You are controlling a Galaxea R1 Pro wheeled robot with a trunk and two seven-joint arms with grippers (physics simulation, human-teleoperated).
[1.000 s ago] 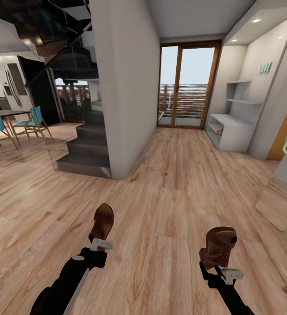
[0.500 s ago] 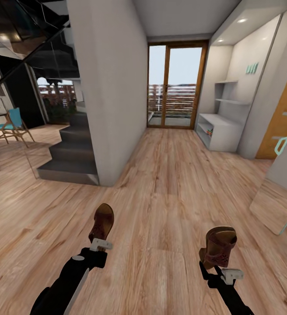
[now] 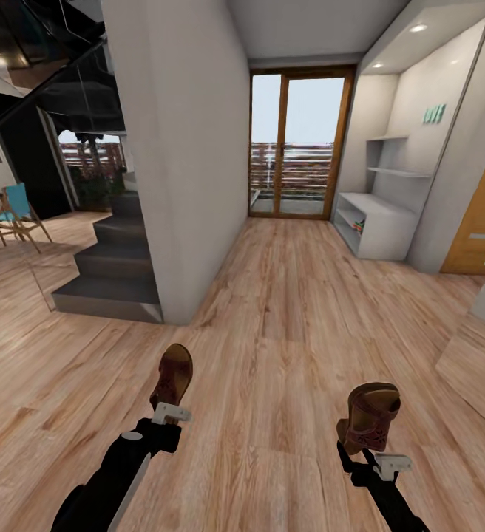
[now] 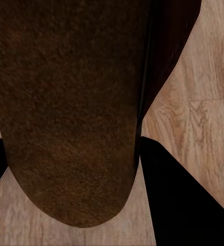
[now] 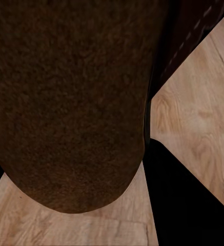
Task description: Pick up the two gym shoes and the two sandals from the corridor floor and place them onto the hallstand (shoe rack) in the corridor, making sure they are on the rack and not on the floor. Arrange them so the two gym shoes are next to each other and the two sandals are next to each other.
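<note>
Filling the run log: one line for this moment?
left gripper: sandal | right gripper: sandal | hallstand: ahead right

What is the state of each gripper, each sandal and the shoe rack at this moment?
Left gripper: shut on the left sandal.
Right gripper: shut on the right sandal.
Left sandal: held above the floor.
Right sandal: held above the floor, strap visible.
Hallstand: far ahead at the right wall; no sandals on it yet.
Corridor floor: bare wood planks between the robot and the hallstand.
</note>
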